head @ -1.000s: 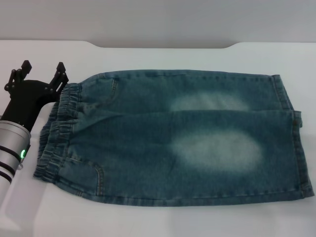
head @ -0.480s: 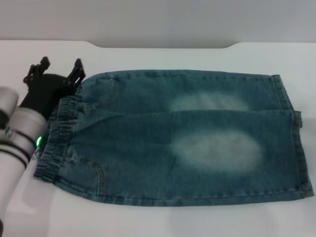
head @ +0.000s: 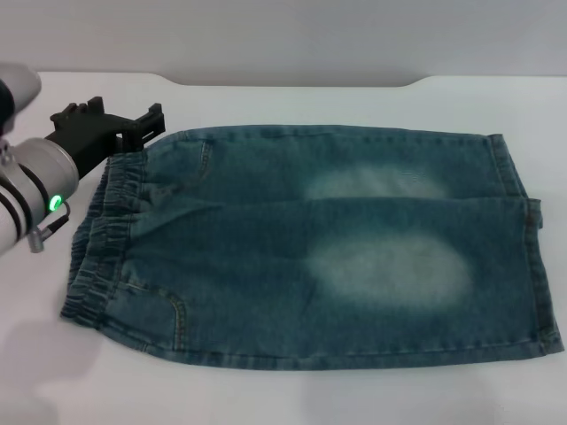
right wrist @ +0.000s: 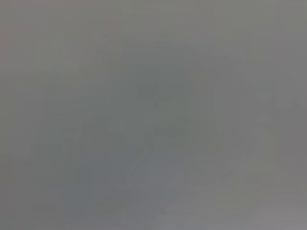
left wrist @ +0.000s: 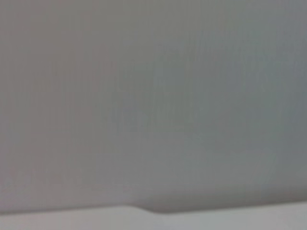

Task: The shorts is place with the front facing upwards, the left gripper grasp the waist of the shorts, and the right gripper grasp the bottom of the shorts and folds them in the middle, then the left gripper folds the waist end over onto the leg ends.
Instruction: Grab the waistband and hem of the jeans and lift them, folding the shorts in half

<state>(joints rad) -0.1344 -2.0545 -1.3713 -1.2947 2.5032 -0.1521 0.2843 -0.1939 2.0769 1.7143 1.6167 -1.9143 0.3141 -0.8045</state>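
Black two-fingered left gripper (head: 133, 122) swung to far waist corner, grip unclear. Blue-green denim shorts (head: 310, 248) not yet halved lengthwise; waist-to-hem fold remains too.

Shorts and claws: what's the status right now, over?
Left claw at the far corner of the waist, grip unclear. Right claw out of view. Shorts flat, not yet halved lengthwise on white table. Nothing in the way.

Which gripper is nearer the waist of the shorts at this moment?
Left. The left gripper is at the far corner of the waist, right beside the gathered band of the shorts. The right gripper appears in no view.
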